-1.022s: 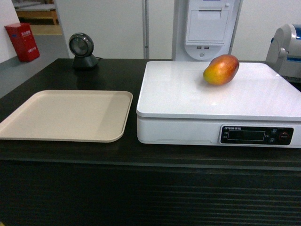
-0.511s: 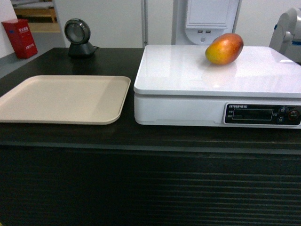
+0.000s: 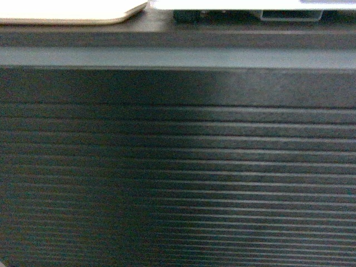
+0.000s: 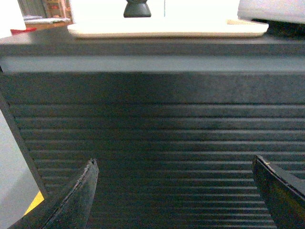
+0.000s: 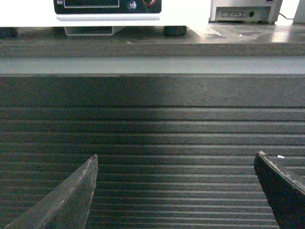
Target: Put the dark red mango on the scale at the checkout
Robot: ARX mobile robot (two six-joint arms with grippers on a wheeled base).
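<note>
Right now all three views face the slatted black front of the checkout desk [image 3: 178, 167], low down, with only slivers of what stands on its top. The head view catches the edge of a beige tray [image 3: 72, 15] at the upper left and the underside of the white scale [image 3: 250, 8] at the upper right. The left fingers [image 4: 176, 195] are spread wide with nothing between them, their two dark tips at the bottom corners of the wrist view; the right fingers [image 5: 176, 191] are released the same way and hold nothing. The right wrist view shows the scale's dark display strip [image 5: 107, 5] just above the desk edge, and the left wrist view shows the tray and a small dark scanner [image 4: 137, 8] behind it. The mango is not visible in any view, so I cannot tell where it lies; it is certainly not between either pair of fingers. Judging from that, neither arm is carrying anything toward the scale, and a good step here is to keep both arms low and clear of the desk front and confirm the fruit's place from a higher view before moving further.
</note>
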